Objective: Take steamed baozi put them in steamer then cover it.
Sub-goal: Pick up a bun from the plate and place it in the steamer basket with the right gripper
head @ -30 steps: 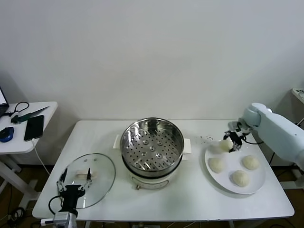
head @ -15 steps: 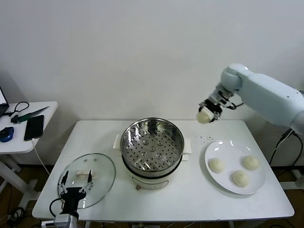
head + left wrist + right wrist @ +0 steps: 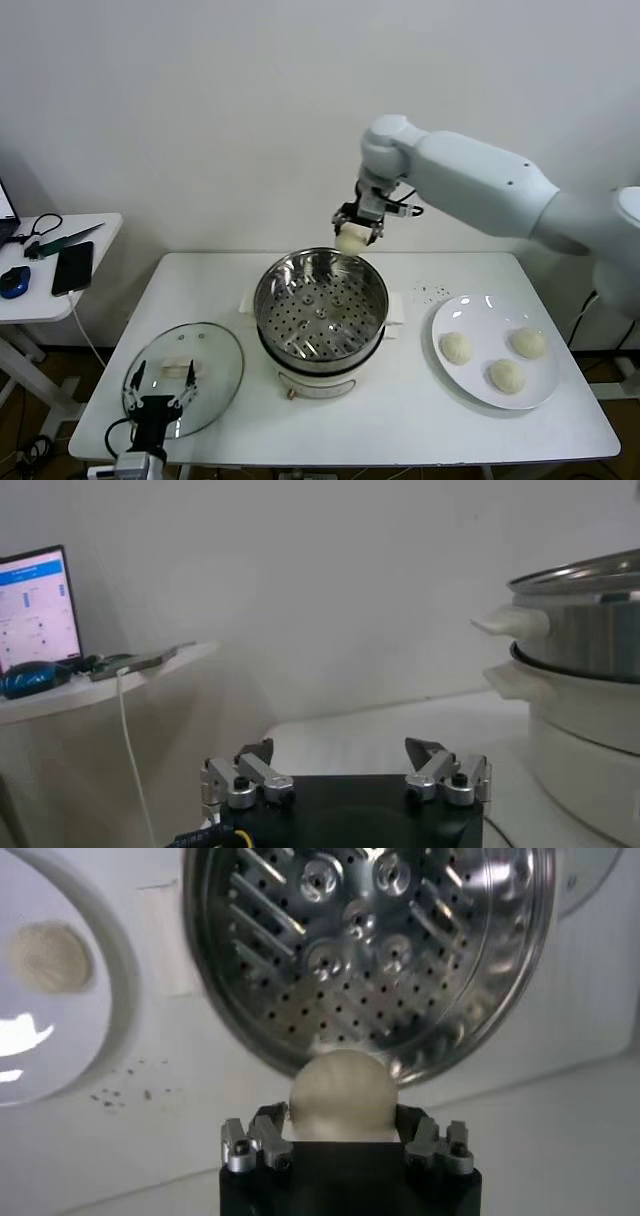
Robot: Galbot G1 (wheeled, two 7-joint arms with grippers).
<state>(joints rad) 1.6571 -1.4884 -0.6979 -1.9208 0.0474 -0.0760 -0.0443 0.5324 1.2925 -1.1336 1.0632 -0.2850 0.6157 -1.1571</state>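
While our right end effector (image 3: 353, 238) grips one baozi (image 3: 351, 241) at centre frame, just above the steamer (image 3: 320, 305) rim's far edge, three baozi (image 3: 456, 347) sit on the plate (image 3: 480, 310) at lower right. Our left end effector (image 3: 157, 403), fingers spread wide, waits at lower left over the glass lid (image 3: 215, 360).

The black right gripper body (image 3: 348, 1173) is hiding the lower part of the round cream-white dough bun (image 3: 341, 1091). The wide shiny stainless-steel steamer pot (image 3: 588, 630) is running off the left wrist view's edge.
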